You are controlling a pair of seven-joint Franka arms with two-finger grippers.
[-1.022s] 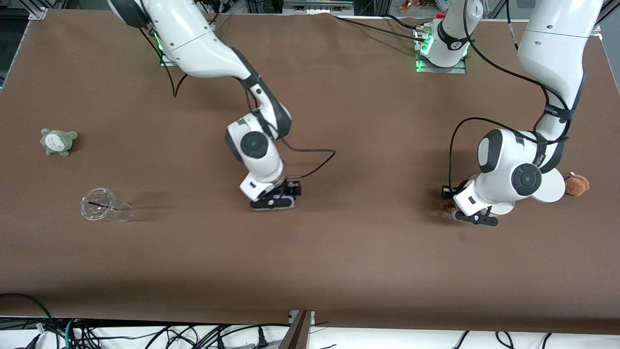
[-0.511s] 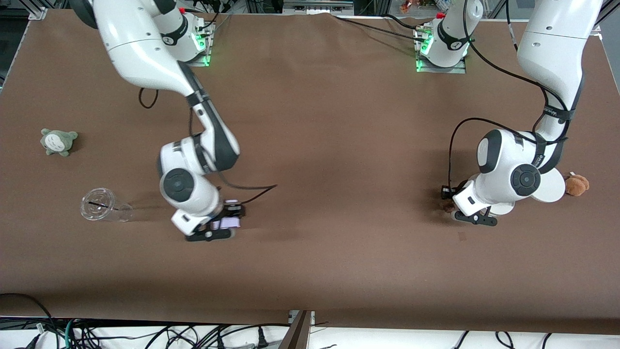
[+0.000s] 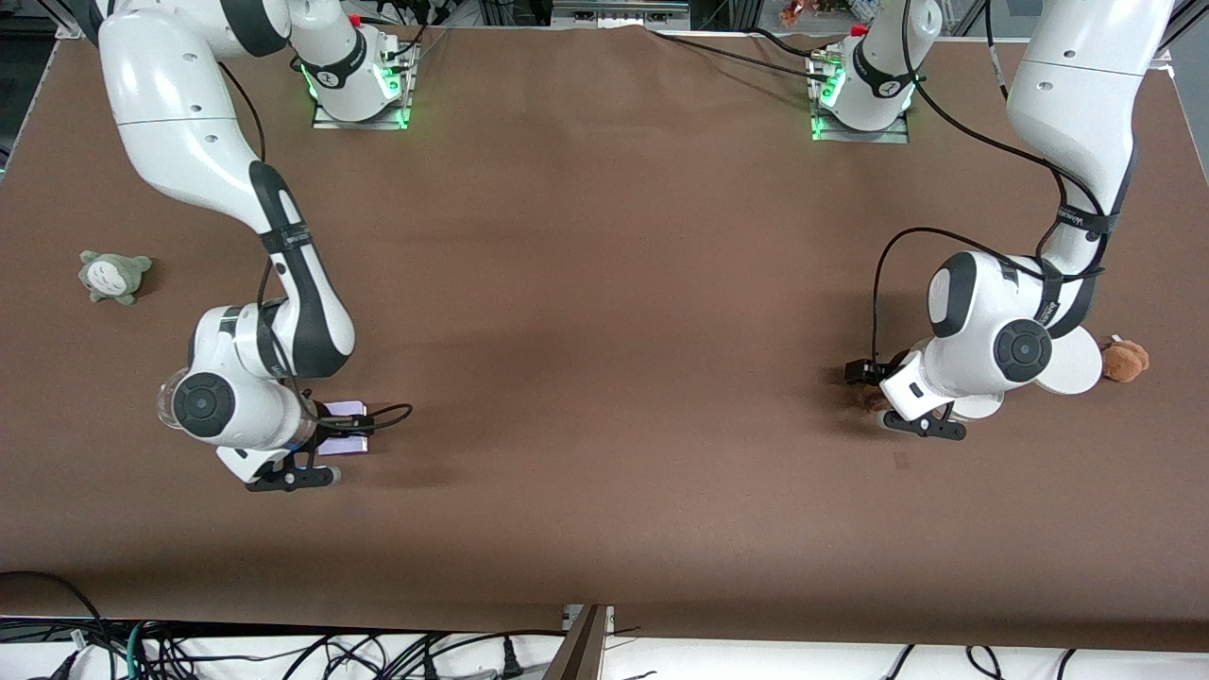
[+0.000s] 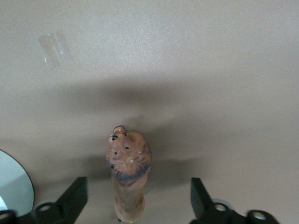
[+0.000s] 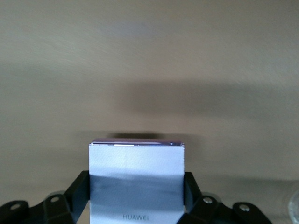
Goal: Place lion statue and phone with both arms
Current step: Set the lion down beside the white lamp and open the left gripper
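Lion statue (image 4: 127, 175): small brown figurine, darker mane ring, lying on the surface (image 3: 604, 312) toward the left arm's end, midway between the base edge and the camera edge. My left hand (image 4: 138, 205) is low over it, fingers spread wide to either side and touching neither flank; the lion lies loose between them. I judge it hard, light and easy to tip, with thin parts that could snap. Best hold would be across the body below the mane.

Phone (image 5: 136, 179): flat, lavender-white face, purple edge, maker's name on it. My right hand (image 3: 316, 453) is pinching it across its short width, fingers flat on both side edges, low over the surface toward the right arm's end and the camera edge. Stiff, smooth, likely slippery; edge grip suits it.

Nearby: white round disc (image 3: 1072, 366) and tan plush (image 3: 1126, 360) beside the left hand; grey plush (image 3: 113, 275) near the right arm's end.
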